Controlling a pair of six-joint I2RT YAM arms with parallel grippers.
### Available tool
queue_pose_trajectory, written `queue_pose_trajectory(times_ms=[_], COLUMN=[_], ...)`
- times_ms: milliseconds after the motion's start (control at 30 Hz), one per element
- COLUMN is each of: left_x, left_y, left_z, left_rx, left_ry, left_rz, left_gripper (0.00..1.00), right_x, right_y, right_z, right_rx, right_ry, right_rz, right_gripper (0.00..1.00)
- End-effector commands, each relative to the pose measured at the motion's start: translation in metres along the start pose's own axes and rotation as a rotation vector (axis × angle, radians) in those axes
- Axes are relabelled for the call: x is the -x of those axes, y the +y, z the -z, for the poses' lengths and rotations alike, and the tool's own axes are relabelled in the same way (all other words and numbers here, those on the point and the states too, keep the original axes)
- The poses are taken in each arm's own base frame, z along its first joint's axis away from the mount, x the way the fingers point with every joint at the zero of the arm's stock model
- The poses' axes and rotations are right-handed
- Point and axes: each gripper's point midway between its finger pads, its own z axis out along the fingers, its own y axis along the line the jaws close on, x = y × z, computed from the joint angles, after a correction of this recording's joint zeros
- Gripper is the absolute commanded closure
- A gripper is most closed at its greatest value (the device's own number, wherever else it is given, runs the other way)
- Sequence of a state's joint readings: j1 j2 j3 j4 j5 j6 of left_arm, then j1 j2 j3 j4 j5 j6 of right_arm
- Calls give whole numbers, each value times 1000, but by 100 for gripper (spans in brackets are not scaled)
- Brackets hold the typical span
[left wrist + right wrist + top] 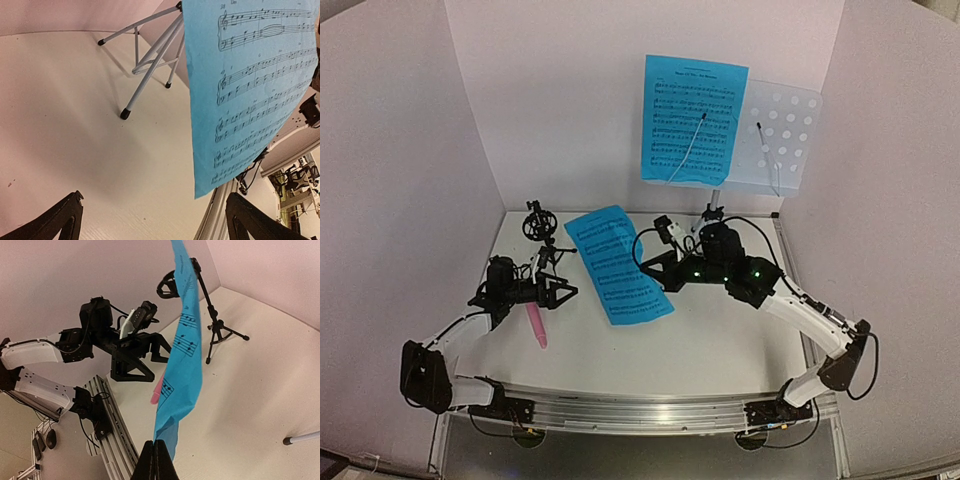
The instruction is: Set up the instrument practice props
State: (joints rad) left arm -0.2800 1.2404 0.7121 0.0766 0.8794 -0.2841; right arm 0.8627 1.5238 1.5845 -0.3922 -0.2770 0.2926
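Sheet music page hangs mid-frame over the bench, its edge pinched in the fully closed right pincer. Left pincer gapes wide, empty, beside the pink microphone lying lower left. A second page sits on the music stand, upper right.

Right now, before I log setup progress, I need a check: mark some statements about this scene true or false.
The right tool is shut on a blue sheet-music page. True.
The left tool grips the pink microphone. False: the left tool is open; the pink microphone lies on the table.
Both pages sit on the music stand. False: only one page is on the music stand.
The black mic holder stands empty. True.
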Motion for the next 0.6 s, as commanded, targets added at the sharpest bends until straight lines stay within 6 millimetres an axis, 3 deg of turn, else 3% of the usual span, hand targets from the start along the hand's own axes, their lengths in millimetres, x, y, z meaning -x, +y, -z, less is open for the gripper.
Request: queue_pose_trajectory(times_ms=[0,200,500,567], left_x=[59,82,72,74], left_y=[-53,-89,-72,-78], left_z=[12,10,-4,-4], left_rx=[-146,-258,-206,-245], left_ry=[-144,-187,-145,-143], left_rz=[-109,-117,3,-15], left_gripper=[0,0,0,0], right_x=[43,63,75,77], right_y=[35,48,56,58], right_z=[21,28,29,27], right_rx=[115,159,184,193], right_ry=[-144,-214,-242,-242], right_rz=[54,105,157,171], right_gripper=[100,100,100,100])
